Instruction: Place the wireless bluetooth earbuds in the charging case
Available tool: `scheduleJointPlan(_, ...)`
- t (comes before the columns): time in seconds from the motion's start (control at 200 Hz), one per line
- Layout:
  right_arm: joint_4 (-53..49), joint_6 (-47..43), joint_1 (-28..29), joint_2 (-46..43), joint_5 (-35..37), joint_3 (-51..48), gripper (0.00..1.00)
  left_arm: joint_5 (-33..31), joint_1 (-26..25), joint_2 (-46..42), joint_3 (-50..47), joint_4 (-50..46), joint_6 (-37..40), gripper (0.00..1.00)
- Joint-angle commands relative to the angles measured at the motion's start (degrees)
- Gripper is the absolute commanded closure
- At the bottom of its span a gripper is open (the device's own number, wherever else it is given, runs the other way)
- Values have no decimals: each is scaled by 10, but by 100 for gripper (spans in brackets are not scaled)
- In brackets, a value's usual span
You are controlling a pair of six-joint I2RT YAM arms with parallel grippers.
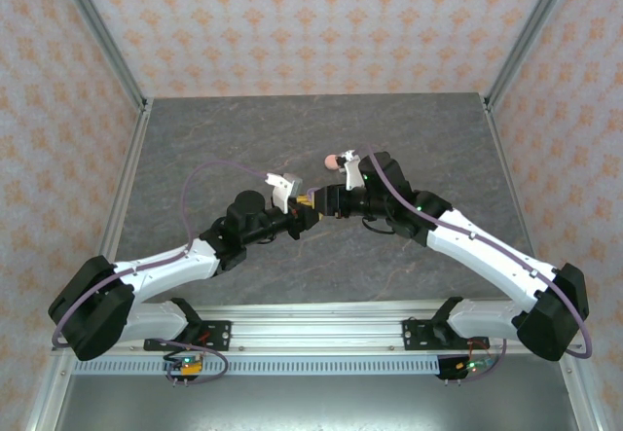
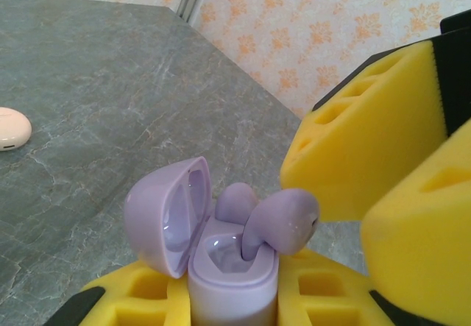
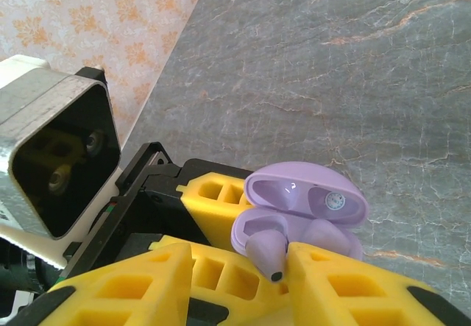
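Left gripper: yellow foam pads clamped together on the base of the lilac charging case, one pad on each side, holding it upright.
Right gripper: its foam fingertips are part open around a lilac earbud; the fingers stay apart by more than the earbud's width.
Where: both grippers meet tip to tip above the middle of the table, left gripper facing right gripper.
Case: lid hinged open and standing up on the side away from the right gripper, its hollow inside facing the wells.
First earbud, left wrist view: the earbud has its narrow end down inside the nearer well and its rounded end up, near the right gripper's pads. The long axis is steep and leans toward those pads.
First earbud, right wrist view: a tapered end with a dark tip points back between the right fingers. Whether it is fully seated, I cannot tell.
Second lilac earbud: sits low in the other well, just beside the lid.
In the way: the open lid and the seated earbud crowd the well; foam pads close in on both sides.
Nearby: pink case lies shut on the table just toward the far edge, apart from the grippers.
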Motion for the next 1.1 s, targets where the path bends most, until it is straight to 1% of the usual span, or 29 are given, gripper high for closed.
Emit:
scheduleJointPlan(0.0,5,-3,4,-4,-15,22,60,-11,-4,-8,16,0,18,96)
scheduleJointPlan(0.435,6,0,7,16,-31,29,60,6,-10,-4,22,1,26,96)
scheduleJointPlan(0.661,4,1,8,17,-29,32,60,1,-13,-2,26,-6,28,96)
scheduleJointPlan(0.761,0,3,8,6,1,29,60,-13,-12,-5,25,-15,31,96)
scheduleJointPlan(0.886,-16,8,8,-9,86,21,60,-25,-13,-14,23,-33,39,96)
scheduleJointPlan(0.906,-20,7,8,-26,100,21,60,-25,-13,-15,23,-37,40,96)
scheduleJointPlan(0.951,-33,7,7,-33,126,21,60,-25,-13,-18,24,-47,45,96)
scheduleJointPlan(1.096,-59,1,3,-45,159,26,60,-17,-13,-34,19,-65,61,96)
